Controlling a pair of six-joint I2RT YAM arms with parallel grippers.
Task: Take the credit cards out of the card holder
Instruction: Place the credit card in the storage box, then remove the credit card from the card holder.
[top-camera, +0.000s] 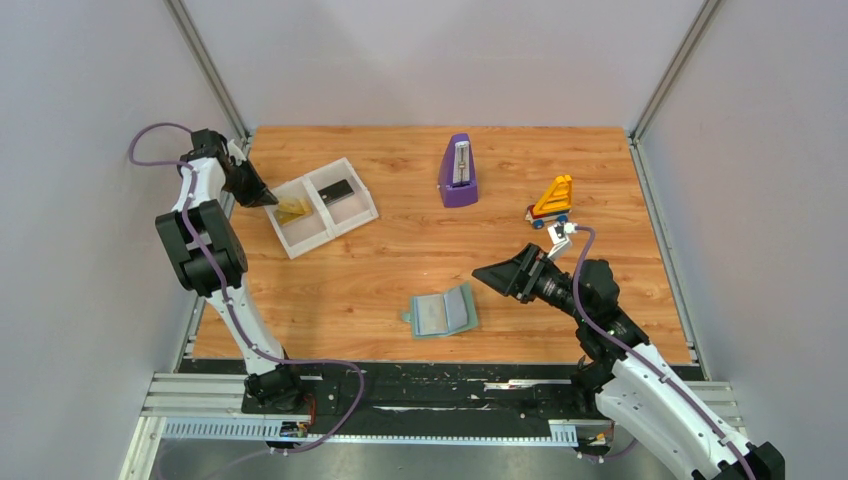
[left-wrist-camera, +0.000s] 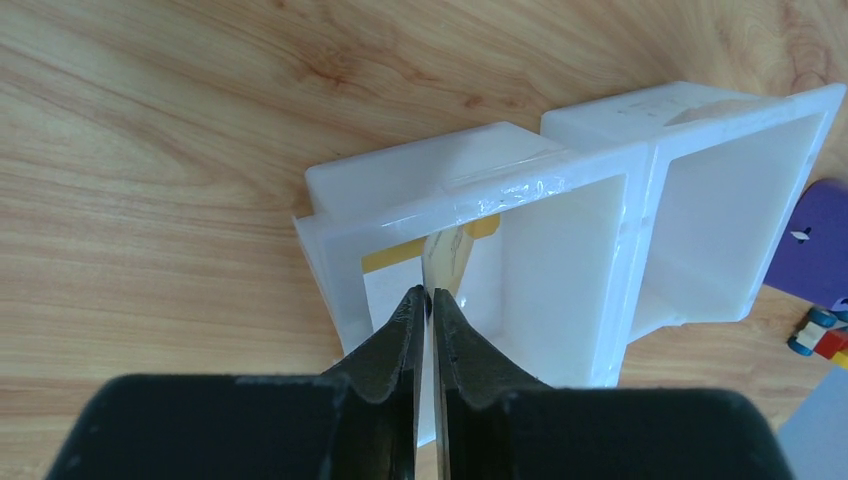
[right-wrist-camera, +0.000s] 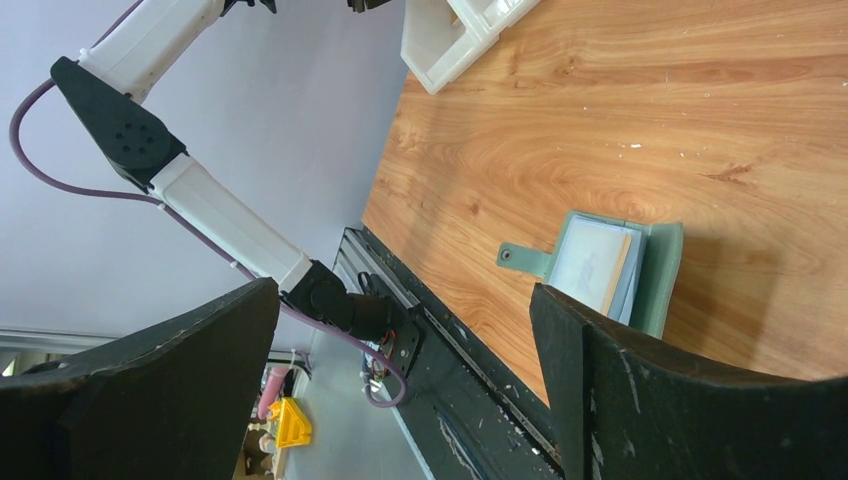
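The card holder (top-camera: 442, 313) is lying open near the front, with the right gripper (top-camera: 500, 268) hovering beside it, jaws gaping wide. Farther back, the left gripper (left-wrist-camera: 430, 295) is reaching into the white tray (top-camera: 300, 245), its jaws nearly together at the gold card (left-wrist-camera: 452, 255), and I cannot tell whether it is gripping. The dark card (top-camera: 337, 189) is lying in the other compartment.

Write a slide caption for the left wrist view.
Left end effector, jaws nearly together, tips at a tilted yellow card in a white tray.
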